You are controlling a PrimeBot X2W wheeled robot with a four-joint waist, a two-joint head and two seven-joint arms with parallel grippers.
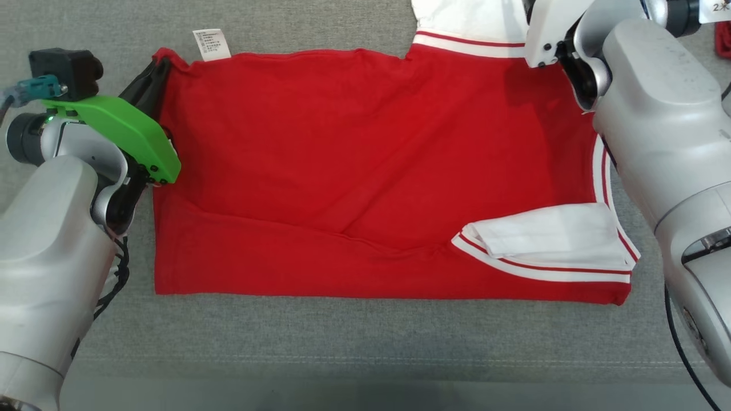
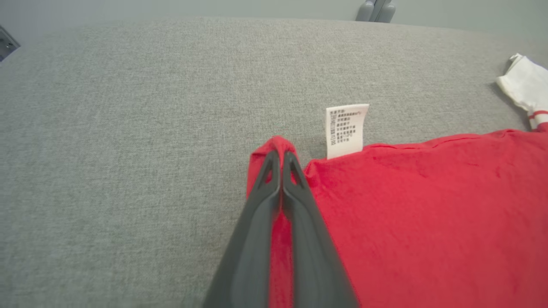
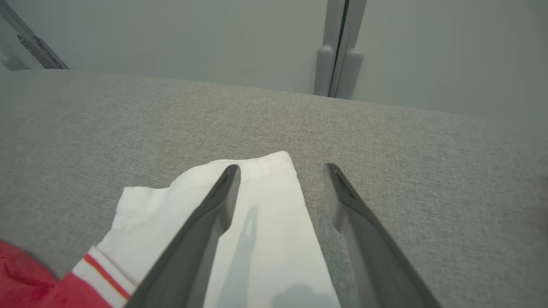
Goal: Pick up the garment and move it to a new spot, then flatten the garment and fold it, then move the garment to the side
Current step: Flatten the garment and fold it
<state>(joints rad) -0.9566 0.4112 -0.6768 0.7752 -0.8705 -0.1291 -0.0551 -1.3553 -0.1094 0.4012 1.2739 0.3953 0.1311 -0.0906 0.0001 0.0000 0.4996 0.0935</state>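
The garment (image 1: 354, 171) is a red shirt with white, red-striped sleeves, lying spread across the grey fabric surface (image 1: 342, 337). My left gripper (image 1: 161, 63) is shut on the shirt's far left corner; the left wrist view shows the red corner (image 2: 278, 147) pinched between the dark fingers (image 2: 267, 188), beside a white care label (image 2: 346, 128). One white sleeve (image 1: 548, 240) lies folded over the near right of the shirt. My right gripper (image 3: 281, 169) hangs open above the far white sleeve (image 3: 257, 222), holding nothing.
The grey surface's near edge (image 1: 365, 377) runs along the bottom of the head view. A pale wall with a grey vertical post (image 3: 338, 51) stands behind the surface's far edge. A red object (image 1: 723, 40) sits at the far right.
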